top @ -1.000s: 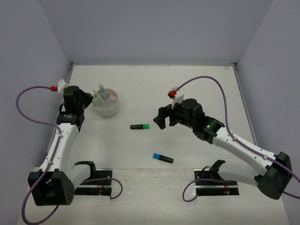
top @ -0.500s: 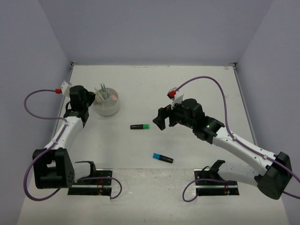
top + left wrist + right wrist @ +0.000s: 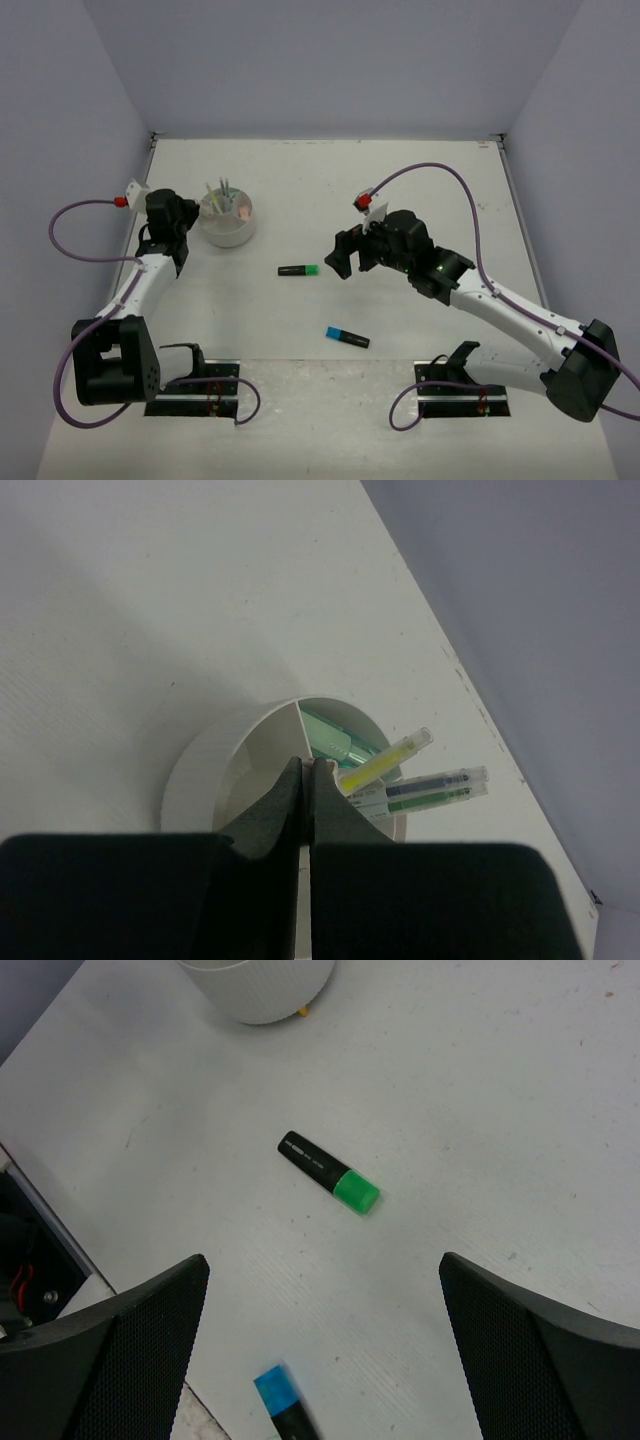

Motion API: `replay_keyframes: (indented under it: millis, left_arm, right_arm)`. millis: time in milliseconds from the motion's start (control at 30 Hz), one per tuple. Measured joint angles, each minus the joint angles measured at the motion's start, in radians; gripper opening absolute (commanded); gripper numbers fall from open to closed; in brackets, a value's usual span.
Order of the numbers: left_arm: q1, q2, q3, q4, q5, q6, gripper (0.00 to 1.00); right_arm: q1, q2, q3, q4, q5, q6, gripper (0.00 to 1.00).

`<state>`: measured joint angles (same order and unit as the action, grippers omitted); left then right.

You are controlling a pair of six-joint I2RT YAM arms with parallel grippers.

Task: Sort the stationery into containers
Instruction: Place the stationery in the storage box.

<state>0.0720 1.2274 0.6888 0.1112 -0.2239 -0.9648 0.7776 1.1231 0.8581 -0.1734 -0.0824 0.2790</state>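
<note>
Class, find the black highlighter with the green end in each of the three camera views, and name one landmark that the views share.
Top external: the black highlighter with the green end lies near the picture's centre, to the lower right of the round white cup.
Left wrist: not in view.
Right wrist: upper middle, green end towards the lower right.
Shared landmark: the white cup, seen in all three views.

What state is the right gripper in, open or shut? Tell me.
Open: the right gripper has fingers wide apart, holding nothing, above the green-ended highlighter.
</note>
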Motion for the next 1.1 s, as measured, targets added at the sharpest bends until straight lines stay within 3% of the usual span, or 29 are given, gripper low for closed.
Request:
replay_keyframes:
  millis: [800,833,1033,1100]
  left_arm:
    - [0.021,0.014,0.043,0.017,0.085,0.163,0.0]
    - [0.021,0.026,0.043,0.019,0.089,0.167,0.04]
    - [0.022,0.089,0.046,0.031,0.099,0.192,0.5]
    - [0.022,0.104,0.048,0.03,0.1,0.203,0.55]
  right_arm:
    - [0.0,0.049,0.007,-0.023,-0.018,0.0,0.99]
    - [0.0,0.049,0.007,-0.023,-0.018,0.0,0.99]
    - [0.0,0.049,0.007,-0.027,-0.019,-0.003,0.99]
    - [0.0,0.048,0.007,-0.03,-0.023,-0.006,0.99]
